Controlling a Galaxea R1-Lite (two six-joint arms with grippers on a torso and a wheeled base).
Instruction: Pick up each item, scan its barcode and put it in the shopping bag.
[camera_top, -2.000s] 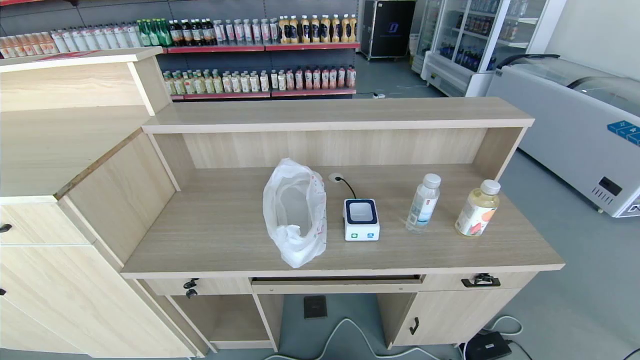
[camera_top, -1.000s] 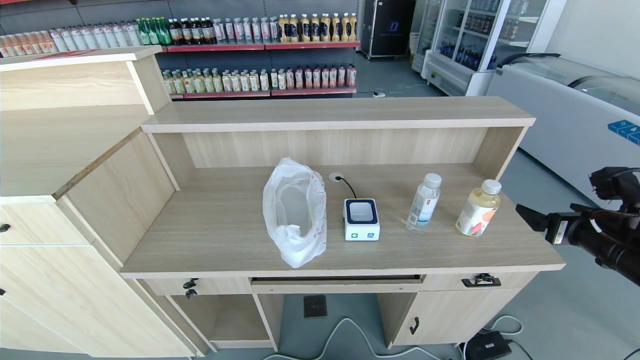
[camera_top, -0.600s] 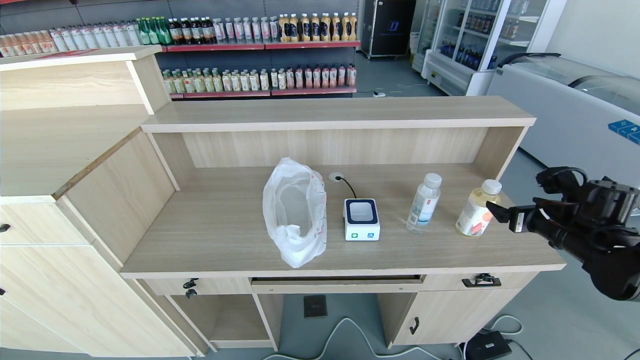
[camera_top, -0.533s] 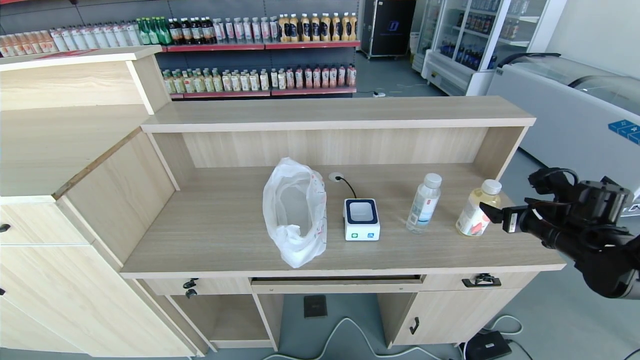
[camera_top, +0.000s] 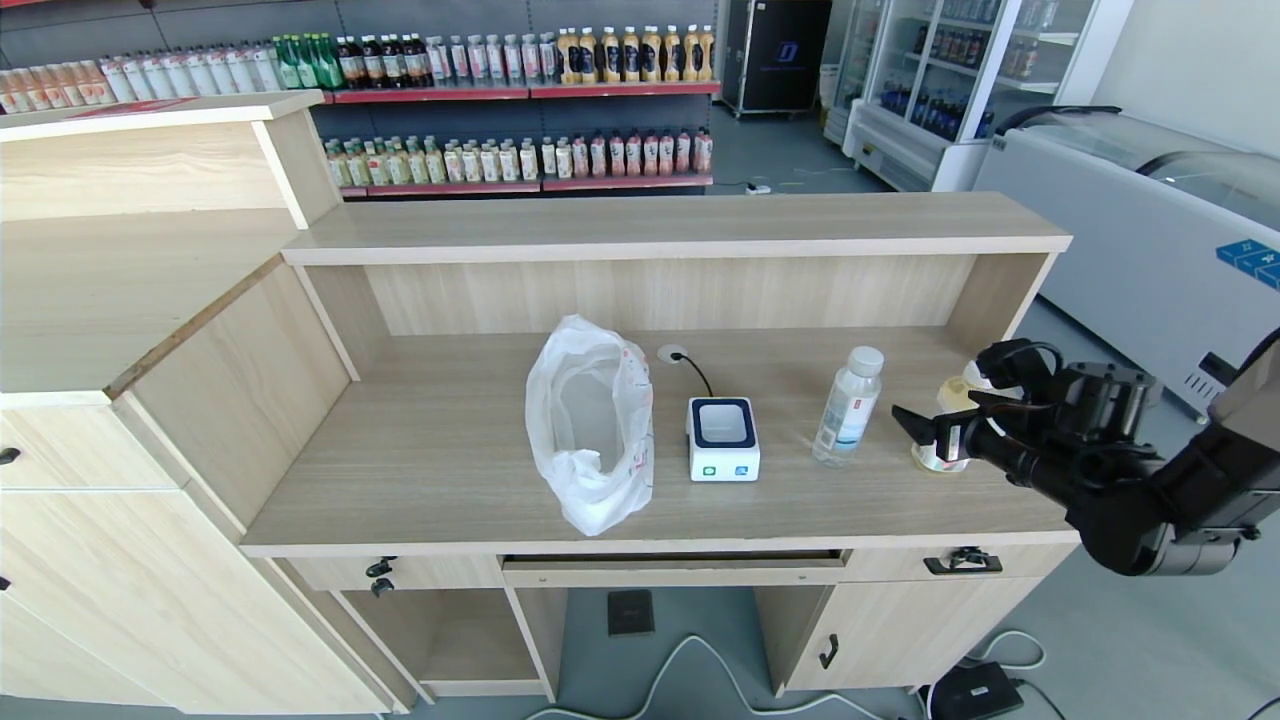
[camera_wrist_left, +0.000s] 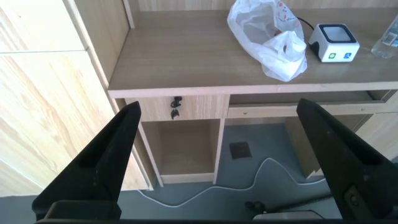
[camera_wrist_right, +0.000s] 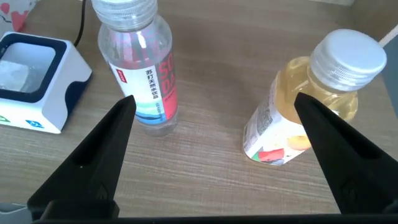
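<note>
One juice bottle (camera_wrist_right: 283, 121) before right gripper (camera_top: 925, 425)

Gap between water bottle (camera_top: 845, 410), juice bottle (camera_wrist_right: 280, 124)

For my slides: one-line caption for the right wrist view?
Open right gripper faces a clear bottle and a yellow bottle, both upright on the counter beside the scanner.

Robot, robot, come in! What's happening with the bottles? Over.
Left end effector open, off the counter. Right end effector open at juice bottle, not gripping. Water bottle close beside it.
</note>
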